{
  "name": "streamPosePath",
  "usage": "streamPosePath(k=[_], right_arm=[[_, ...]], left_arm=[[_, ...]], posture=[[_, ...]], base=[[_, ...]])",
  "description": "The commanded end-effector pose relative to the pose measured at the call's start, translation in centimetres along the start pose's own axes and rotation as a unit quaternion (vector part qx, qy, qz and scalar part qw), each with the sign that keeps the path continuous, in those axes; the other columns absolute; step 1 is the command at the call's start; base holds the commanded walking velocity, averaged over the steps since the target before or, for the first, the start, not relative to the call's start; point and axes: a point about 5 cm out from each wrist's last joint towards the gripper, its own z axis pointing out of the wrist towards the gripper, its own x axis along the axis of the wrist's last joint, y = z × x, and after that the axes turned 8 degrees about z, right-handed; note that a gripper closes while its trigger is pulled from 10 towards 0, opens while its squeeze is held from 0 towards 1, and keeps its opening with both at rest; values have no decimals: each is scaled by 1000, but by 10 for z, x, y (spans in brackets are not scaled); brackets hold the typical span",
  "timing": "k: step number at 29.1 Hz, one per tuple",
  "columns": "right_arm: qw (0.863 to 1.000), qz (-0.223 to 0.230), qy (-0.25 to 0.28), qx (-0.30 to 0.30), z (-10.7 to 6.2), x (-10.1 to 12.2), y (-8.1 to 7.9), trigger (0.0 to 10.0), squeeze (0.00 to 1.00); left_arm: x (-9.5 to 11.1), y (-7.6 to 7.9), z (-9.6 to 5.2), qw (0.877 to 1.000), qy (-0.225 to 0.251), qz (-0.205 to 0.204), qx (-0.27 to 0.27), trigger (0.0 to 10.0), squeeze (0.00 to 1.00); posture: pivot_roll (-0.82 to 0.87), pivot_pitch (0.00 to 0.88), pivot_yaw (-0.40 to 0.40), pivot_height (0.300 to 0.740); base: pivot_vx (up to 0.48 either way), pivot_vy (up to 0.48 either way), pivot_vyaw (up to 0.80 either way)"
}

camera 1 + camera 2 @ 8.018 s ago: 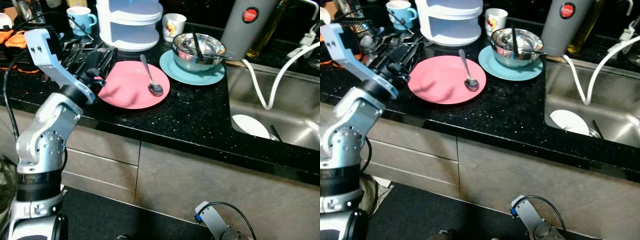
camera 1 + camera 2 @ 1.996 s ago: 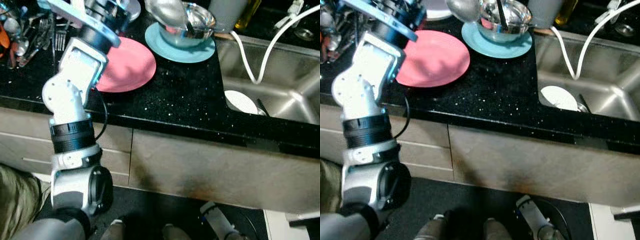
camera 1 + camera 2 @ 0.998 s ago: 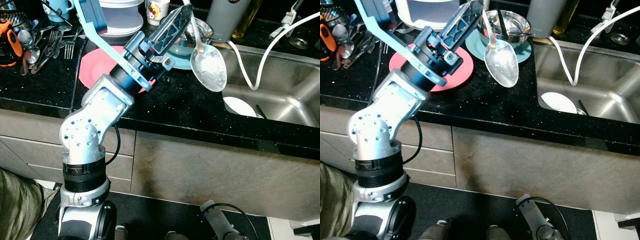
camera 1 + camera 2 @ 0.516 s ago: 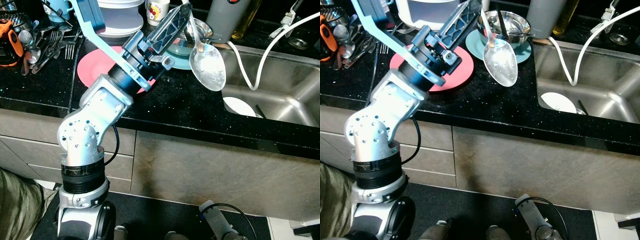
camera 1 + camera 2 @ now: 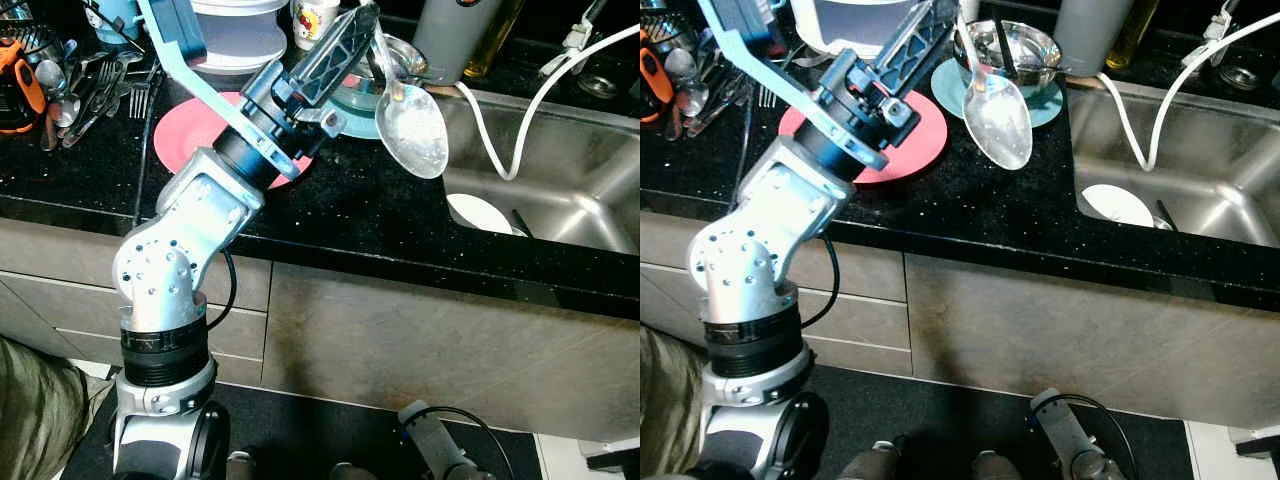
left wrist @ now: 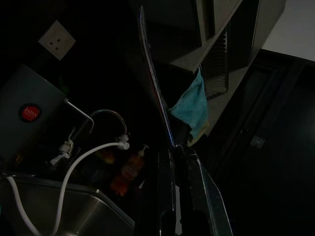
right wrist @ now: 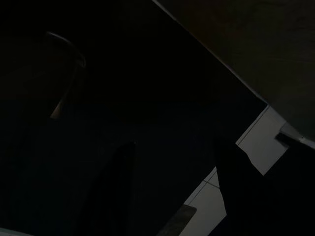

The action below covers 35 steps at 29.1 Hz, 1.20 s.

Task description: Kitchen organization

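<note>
A black speckled counter [image 5: 380, 215] ran across the scene above grey cabinet fronts [image 5: 420, 340], its near edge facing the robot. At the counter's right end a steel sink [image 5: 560, 190] was set in, with a white plate [image 5: 480, 213] lying in the basin by its left wall and a white hose [image 5: 545, 95] curving down over the back rim.

The silver left arm [image 5: 190, 235] rose from the lower left and reached up over the counter's near edge. The left gripper [image 5: 372, 22] had its two black fingers clamped together on the handle of a large metal spoon [image 5: 410, 128], which hung in the air with its bowl down and tilted, over the counter near the sink's left rim. In the left wrist view the spoon [image 6: 155, 83] showed as a thin edge running up from the pinched fingers [image 6: 170, 191].

Under the arm a pink plate [image 5: 190, 130] lay on the counter, partly hidden. Behind the spoon sat a light blue plate [image 5: 1040, 103] carrying a steel bowl [image 5: 1020, 45]. Toward the back edge stood a white stacked container [image 5: 240, 30], a grey cylinder [image 5: 450, 35] and a white mug [image 5: 315, 20]. Loose forks and spoons [image 5: 85, 90] lay at the counter's left end.

The right gripper [image 7: 172, 167] hung low in the dark, its two fingers spread apart with nothing between them.
</note>
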Motion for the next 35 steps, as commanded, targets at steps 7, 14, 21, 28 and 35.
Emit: streamPosePath(k=[7, 14, 21, 28, 35], right_arm=[[1000, 9, -17, -2, -1, -10, 0, 10000, 0], [1000, 10, -17, -2, -1, -10, 0, 10000, 0], [1000, 9, -17, -2, -1, -9, 0, 10000, 0], [1000, 9, -17, 0, -1, -9, 0, 10000, 0], [1000, 9, -15, 1, -1, -9, -1, 10000, 0]], left_arm=[[1, 6, 2, 1000, 4, 2, -15, 10000, 0], [0, 7, 2, 1000, 0, -2, -22, 10000, 0], [-8, 11, 2, 999, -33, -5, -32, 10000, 0], [-20, 12, -1, 997, -67, -1, -30, 10000, 0], [-23, 10, -3, 997, -77, 3, -24, 10000, 0]], posture=[[-69, 173, -59, 740], [-69, 175, -55, 740], [-62, 176, -54, 740], [-54, 178, -61, 740], [-49, 171, -60, 740]], base=[[0, 0, 0], [0, 0, 0], [0, 0, 0], [0, 0, 0], [0, 0, 0]])
